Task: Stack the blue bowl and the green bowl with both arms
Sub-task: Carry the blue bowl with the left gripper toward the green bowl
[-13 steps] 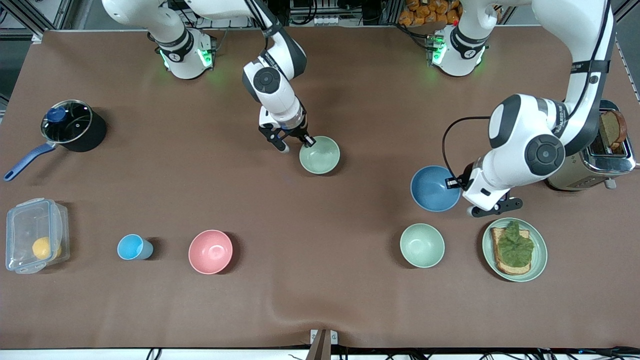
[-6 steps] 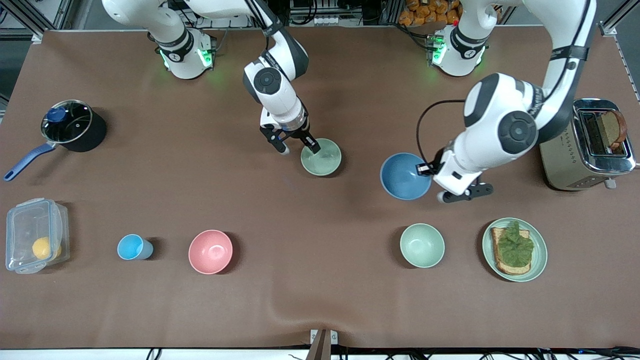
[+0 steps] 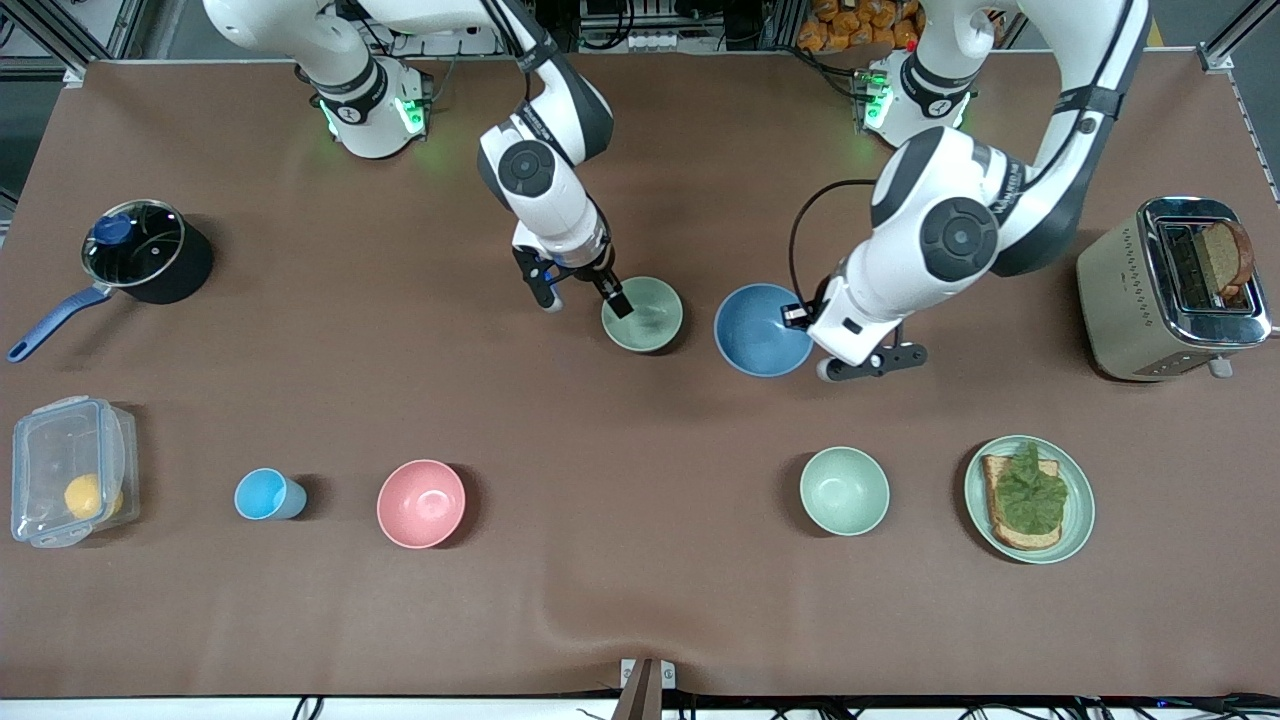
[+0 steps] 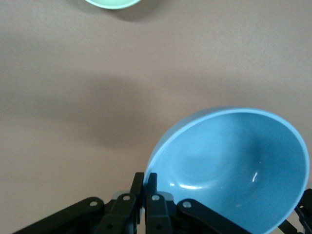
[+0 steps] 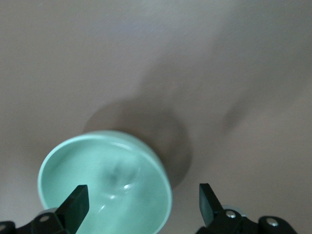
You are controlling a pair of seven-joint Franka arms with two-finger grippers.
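Observation:
The green bowl (image 3: 642, 314) sits upright on the table, mid-table toward the robots' bases. My right gripper (image 3: 585, 296) is open above its rim, clear of the bowl. The right wrist view shows the same bowl (image 5: 105, 187) between the spread fingers of the right gripper (image 5: 141, 204). My left gripper (image 3: 803, 320) is shut on the rim of the blue bowl (image 3: 762, 330) and holds it up beside the green bowl, toward the left arm's end. In the left wrist view the left gripper (image 4: 145, 179) pinches the blue bowl's (image 4: 234, 165) rim.
A mintier green twin bowl (image 3: 844, 490) and a plate (image 3: 1078, 510) with a sandwich lie nearer the front camera. A pink bowl (image 3: 421, 503), a light-blue cup (image 3: 265, 494), a plastic box (image 3: 70, 483), a pot (image 3: 145, 250) and a toaster (image 3: 1170, 290) stand around.
My left arm has carried the blue bowl toward the right arm's end, close to the green bowl. My right gripper has opened, let go of the green bowl's rim and risen slightly.

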